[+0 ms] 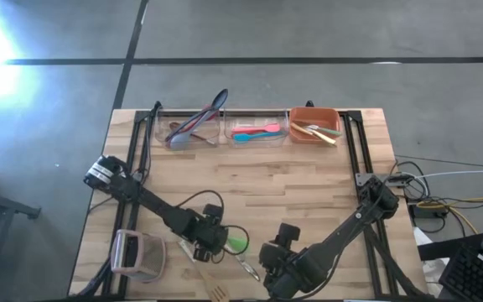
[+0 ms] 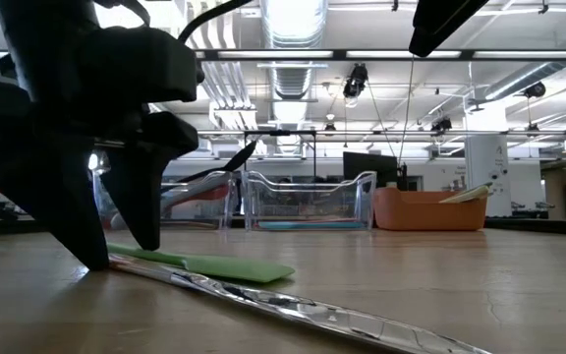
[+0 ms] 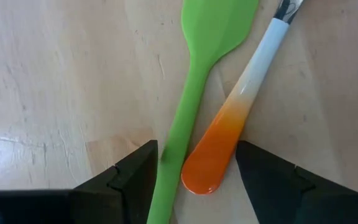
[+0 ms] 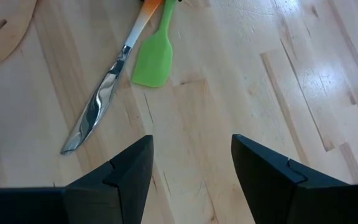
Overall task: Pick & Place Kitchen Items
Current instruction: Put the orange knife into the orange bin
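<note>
Green spatula (image 3: 188, 106) between open left end effector (image 3: 194, 180)

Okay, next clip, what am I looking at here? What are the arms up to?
The left gripper is down at the table's near edge, open, straddling the handles of a green spatula and an orange-handled knife that lie side by side on the wood; nothing is gripped yet. The right gripper hovers open close by, holding nothing. At the far edge, two clear bins and an orange bin already hold utensils.
</note>
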`<state>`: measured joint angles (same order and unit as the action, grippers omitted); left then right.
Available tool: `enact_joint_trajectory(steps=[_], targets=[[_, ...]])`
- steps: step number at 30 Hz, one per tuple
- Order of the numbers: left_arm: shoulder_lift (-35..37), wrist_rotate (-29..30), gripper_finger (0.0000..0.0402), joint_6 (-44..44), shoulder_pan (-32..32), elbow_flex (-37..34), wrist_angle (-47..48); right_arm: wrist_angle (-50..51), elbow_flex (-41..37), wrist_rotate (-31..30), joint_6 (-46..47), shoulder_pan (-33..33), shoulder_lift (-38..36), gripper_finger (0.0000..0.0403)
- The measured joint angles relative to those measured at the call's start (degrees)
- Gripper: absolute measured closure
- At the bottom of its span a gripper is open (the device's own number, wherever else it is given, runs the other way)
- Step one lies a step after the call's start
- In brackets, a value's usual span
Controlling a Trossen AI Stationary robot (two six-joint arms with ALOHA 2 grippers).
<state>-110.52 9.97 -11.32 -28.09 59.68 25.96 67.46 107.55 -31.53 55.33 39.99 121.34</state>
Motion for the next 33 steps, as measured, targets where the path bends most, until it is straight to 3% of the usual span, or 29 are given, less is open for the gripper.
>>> enact_joint_trajectory(steps=[10,25,33], targets=[[0.0,-2.5,0.0174,2.7,0.4,0.0,-0.3,0.0,0.0,0.1,0.1,0.0,0.0,0.0193],[0.0,-4.7,0.0276,2.5,0.8,0.0,-0.6,-0.1,0.0,0.2,0.2,0.0,0.0,0.0193],[0.0,-4.9,0.029,2.4,0.8,-0.1,-0.9,-0.4,0.0,0.3,0.6,0.0,0.0,0.0193]])
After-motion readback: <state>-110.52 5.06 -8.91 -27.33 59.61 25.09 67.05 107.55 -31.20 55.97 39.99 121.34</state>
